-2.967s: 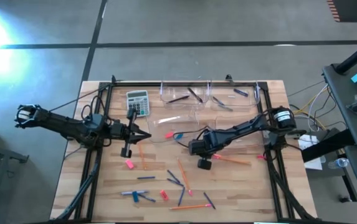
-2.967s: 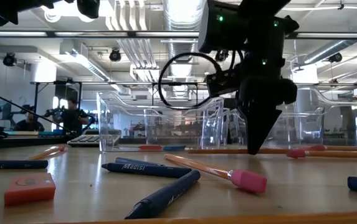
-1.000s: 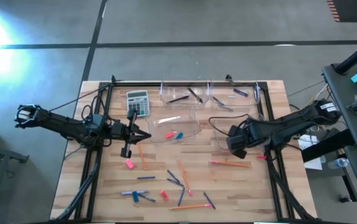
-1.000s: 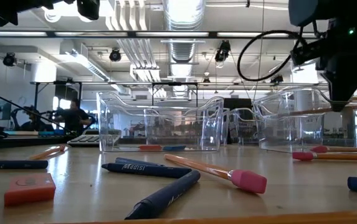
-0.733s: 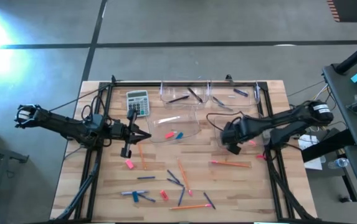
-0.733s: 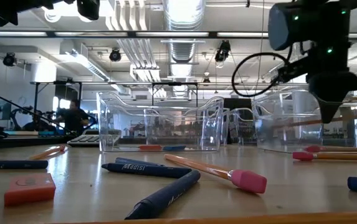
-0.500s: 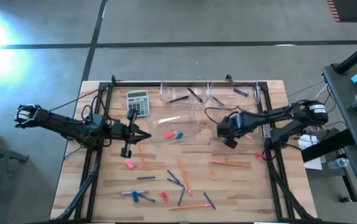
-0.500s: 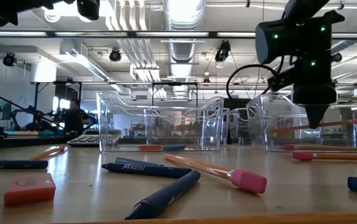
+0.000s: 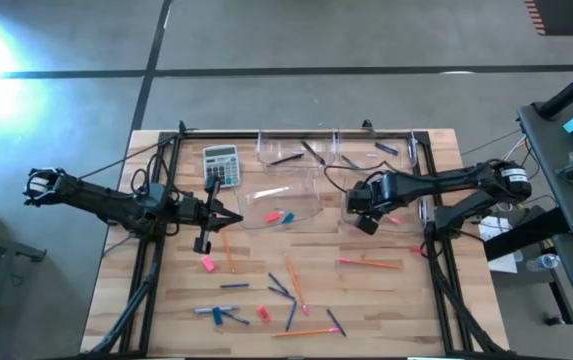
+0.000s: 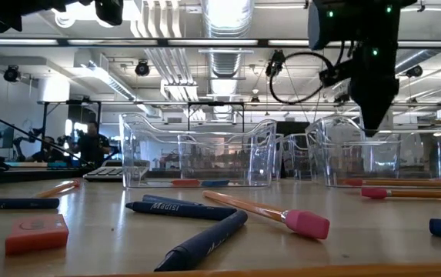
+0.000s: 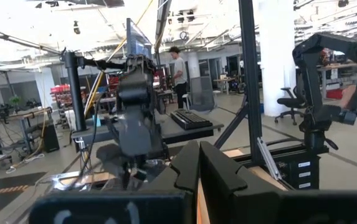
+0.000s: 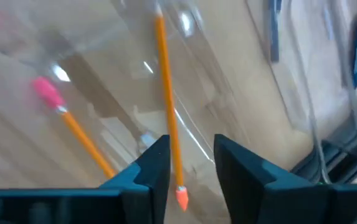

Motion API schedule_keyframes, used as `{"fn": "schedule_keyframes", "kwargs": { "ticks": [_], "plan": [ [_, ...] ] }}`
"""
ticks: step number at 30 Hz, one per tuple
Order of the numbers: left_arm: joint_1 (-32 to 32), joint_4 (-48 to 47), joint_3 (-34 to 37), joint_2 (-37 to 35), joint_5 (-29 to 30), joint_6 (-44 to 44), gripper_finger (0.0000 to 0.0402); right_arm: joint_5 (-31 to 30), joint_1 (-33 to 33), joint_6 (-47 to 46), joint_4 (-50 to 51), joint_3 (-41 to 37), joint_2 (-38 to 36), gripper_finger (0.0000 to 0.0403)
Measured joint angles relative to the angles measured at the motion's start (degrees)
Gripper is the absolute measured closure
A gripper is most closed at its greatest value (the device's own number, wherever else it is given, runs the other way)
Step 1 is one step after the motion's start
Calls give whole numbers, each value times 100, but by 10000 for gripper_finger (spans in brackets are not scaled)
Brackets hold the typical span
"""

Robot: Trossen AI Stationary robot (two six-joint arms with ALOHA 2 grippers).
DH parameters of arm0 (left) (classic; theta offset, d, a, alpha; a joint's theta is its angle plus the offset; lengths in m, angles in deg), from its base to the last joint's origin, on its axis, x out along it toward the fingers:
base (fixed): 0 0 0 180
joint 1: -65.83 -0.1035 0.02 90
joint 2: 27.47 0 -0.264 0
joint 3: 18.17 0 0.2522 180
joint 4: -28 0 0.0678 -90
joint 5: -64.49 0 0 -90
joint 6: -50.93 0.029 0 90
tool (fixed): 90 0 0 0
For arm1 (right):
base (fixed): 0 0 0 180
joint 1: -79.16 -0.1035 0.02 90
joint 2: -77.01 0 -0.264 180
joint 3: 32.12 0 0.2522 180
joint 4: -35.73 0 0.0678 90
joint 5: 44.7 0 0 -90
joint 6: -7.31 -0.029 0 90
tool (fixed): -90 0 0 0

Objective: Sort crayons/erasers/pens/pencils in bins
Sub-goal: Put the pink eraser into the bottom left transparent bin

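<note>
Right tool hangs over the near-right bin, fingers parted. In the right wrist view a pencil shows through the gap between them, orange tip near the finger ends, shaft running away into the clear plastic. No pad looks pressed on it, so it reads as let go, lying on the bin floor. A second pencil with a pink end lies beside it, on the surface just outside the bin.

Risks, judged from this:
- The pencil is long against the bin. If it is knocked across the rim it could tip out onto the surface.
- If the tool dips back down to the pencil, a finger could drag it back out.
- The tool sits low near the bin wall in the low view. A bump could slide the light bin into the far bins.

Left tool is closed and empty, waiting beside the calculator, near the middle bin holding erasers. No clash risk while it waits.

Plenty left on the surface: a pencil just in front of the right bin, more pencils, pens and pink erasers toward the front. A low sweep there could scatter them.
</note>
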Motion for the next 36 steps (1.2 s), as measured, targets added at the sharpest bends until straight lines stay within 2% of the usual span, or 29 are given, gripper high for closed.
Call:
{"fn": "schedule_keyframes", "kwargs": {
  "ticks": [6, 13, 17, 22, 32, 36],
  "plan": [
    [-1, -317, 4, -2, 0, -103, 402, -34, -464, -12, -28, 644, -277, 270],
    [-2, -982, 5, -2, 177, -806, 402, -1060, -1678, -33, -800, 1038, -405, 274],
    [48, -1619, 5, 64, 512, -1437, 402, -1335, -2338, -17, -1586, 946, -339, 274],
    [374, -2363, 8, 510, 1420, -2049, 402, -1339, -2978, -17, -2396, 829, -114, 275],
    [640, -2546, -17, 1322, 1462, -2998, 402, -1373, -3630, -58, -3195, 820, 617, 276],
    [784, -2545, -17, 1539, 1468, -3342, 402, -1693, -3947, -37, -3873, 819, 968, 282]
  ]
}}
